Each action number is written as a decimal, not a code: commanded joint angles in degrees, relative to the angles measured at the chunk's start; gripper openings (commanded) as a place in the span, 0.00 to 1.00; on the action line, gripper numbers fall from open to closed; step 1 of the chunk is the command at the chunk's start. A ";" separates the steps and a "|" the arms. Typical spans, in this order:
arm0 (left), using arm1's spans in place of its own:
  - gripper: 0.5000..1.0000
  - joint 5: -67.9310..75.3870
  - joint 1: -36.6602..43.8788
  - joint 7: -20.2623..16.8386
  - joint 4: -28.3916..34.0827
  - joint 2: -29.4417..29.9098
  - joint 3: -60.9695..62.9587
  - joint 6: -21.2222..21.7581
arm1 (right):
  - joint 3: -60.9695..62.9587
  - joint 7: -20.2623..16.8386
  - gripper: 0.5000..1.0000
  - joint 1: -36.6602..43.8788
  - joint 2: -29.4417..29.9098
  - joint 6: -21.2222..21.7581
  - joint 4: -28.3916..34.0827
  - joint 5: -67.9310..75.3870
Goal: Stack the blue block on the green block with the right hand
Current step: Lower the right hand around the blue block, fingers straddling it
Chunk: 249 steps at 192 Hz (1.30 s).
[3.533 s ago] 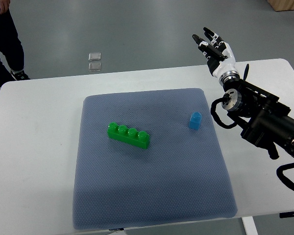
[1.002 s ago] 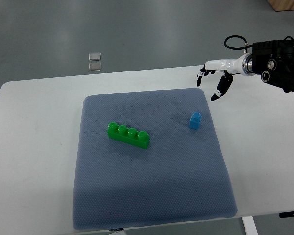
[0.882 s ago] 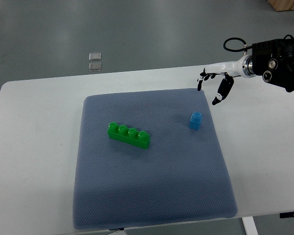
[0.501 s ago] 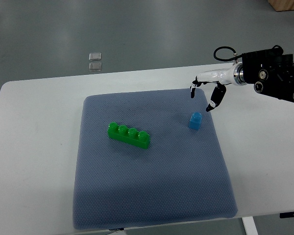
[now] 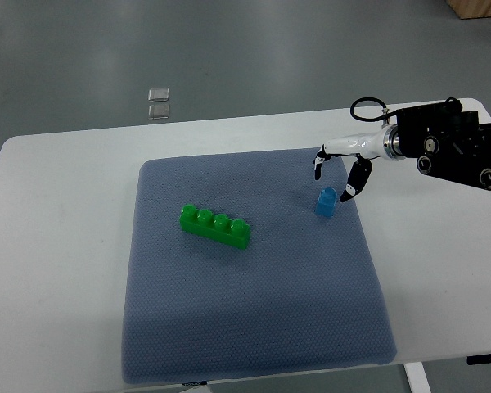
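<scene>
A small blue block [image 5: 326,201] stands upright on the right part of the grey-blue mat [image 5: 254,327]. A long green block [image 5: 215,227] with several studs lies to its left, near the mat's middle. My right hand [image 5: 334,173] reaches in from the right edge and hovers just above and behind the blue block, fingers spread downward around it and holding nothing. One fingertip [image 5: 348,195] hangs close beside the block's right side. The left arm does not show.
The mat lies on a white table [image 5: 57,246]. Two small clear squares [image 5: 158,102] lie on the floor beyond the table's far edge. My dark forearm [image 5: 450,151] crosses the table's right side.
My right hand has swung from raised at the far right down and leftward, ending over the blue block. The person at the top left is gone from view. The blocks have not moved.
</scene>
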 commanded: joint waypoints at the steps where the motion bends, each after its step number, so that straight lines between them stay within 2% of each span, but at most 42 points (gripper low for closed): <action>1: 1.00 0.00 0.01 -0.01 0.00 0.00 0.00 0.00 | -0.01 0.10 0.82 -0.33 0.02 -1.06 0.53 -1.88; 153: 1.00 0.00 0.01 -0.01 0.00 0.00 0.00 0.00 | -0.01 0.37 0.82 -2.44 0.64 -7.91 2.46 -9.62; 215: 1.00 0.00 0.01 -0.01 0.00 0.00 0.00 0.00 | 0.08 0.54 0.82 -3.06 0.37 -8.53 2.46 -10.23; 249: 1.00 0.00 0.01 -0.01 0.00 0.00 0.00 0.00 | 0.17 1.95 0.82 -3.15 0.20 -9.06 2.90 -10.32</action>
